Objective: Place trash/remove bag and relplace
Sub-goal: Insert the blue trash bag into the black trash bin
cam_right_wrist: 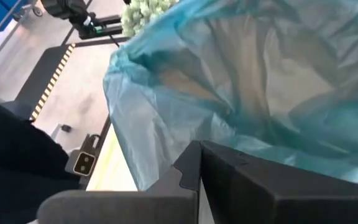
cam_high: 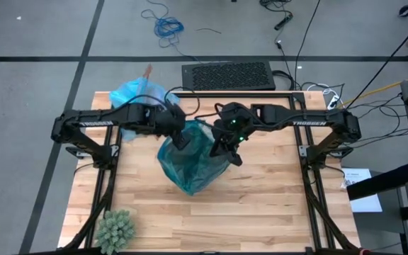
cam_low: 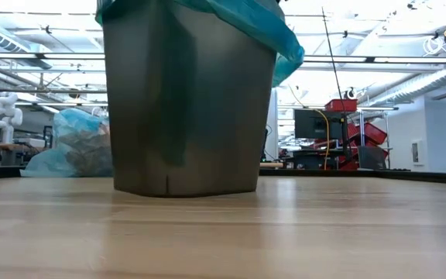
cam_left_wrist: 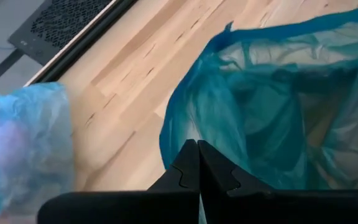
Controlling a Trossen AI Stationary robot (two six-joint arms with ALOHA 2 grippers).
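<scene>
You're fitting the teal bag over the bin; both grippers pinched together at its rim. Next, tuck edges down.

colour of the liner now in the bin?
Dark teal-green liner; clearest in the high view.

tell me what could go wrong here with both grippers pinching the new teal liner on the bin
The teal bag is thin, and the left gripper and right gripper are both shut on its rim from opposite sides, so pulling apart might tear it. In the low view the liner drapes unevenly over the bin, so it may slip off when released. The full light blue bag sits close behind the left arm and could get bumped.
</scene>
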